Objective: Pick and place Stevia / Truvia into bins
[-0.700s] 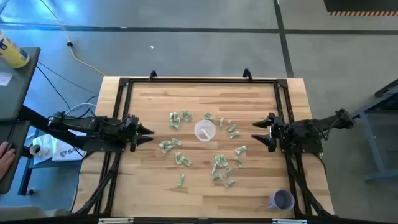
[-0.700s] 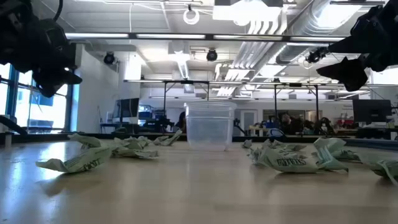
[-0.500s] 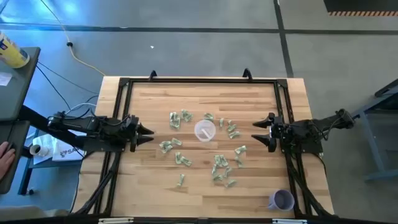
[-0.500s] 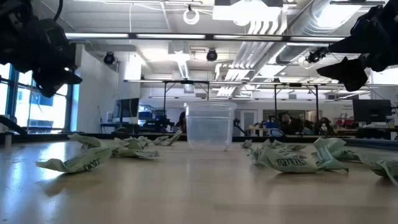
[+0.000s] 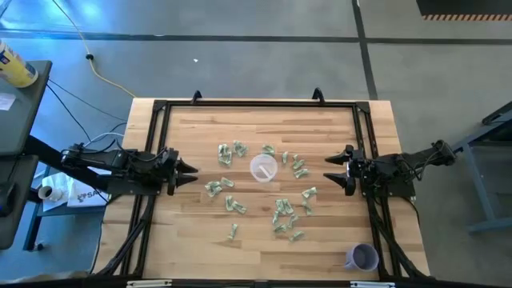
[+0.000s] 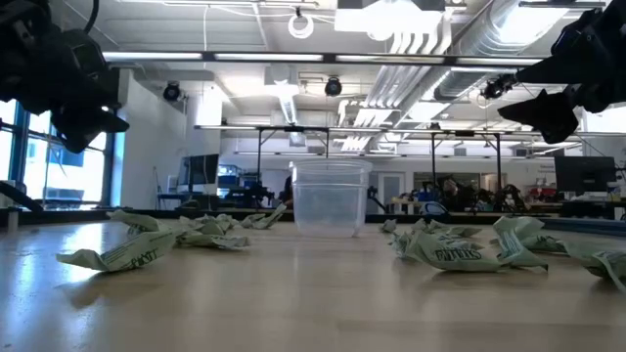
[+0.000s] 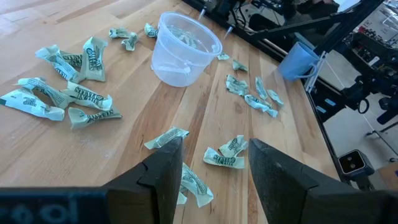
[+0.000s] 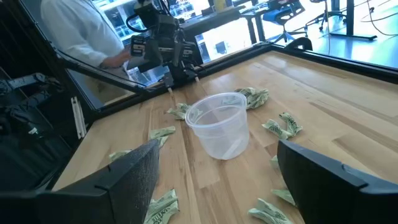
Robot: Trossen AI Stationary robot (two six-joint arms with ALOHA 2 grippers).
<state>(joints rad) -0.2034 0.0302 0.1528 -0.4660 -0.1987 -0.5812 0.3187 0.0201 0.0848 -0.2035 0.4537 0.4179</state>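
Note:
Several crumpled green-and-white Stevia packets (image 5: 278, 214) lie flat on the wooden table (image 5: 192, 240), scattered around a clear plastic bin cup (image 5: 263, 169) that stands upright at the table's middle. My left gripper (image 5: 189, 170) hovers open over the table's left part, pointing toward the cup; in the left wrist view a packet (image 7: 227, 152) lies beyond its fingers (image 7: 163, 169). My right gripper (image 5: 330, 170) hovers open at the right, also facing the cup (image 8: 219, 124). Both stand above the tabletop and apart from the packets.
A lavender cup (image 5: 362, 258) stands near the table's front right corner. A black frame (image 5: 256, 103) runs along the table's edges. Beyond the left edge, a side table (image 5: 24, 104) carries a bottle, and a person in white (image 8: 87, 28) is visible past the left arm.

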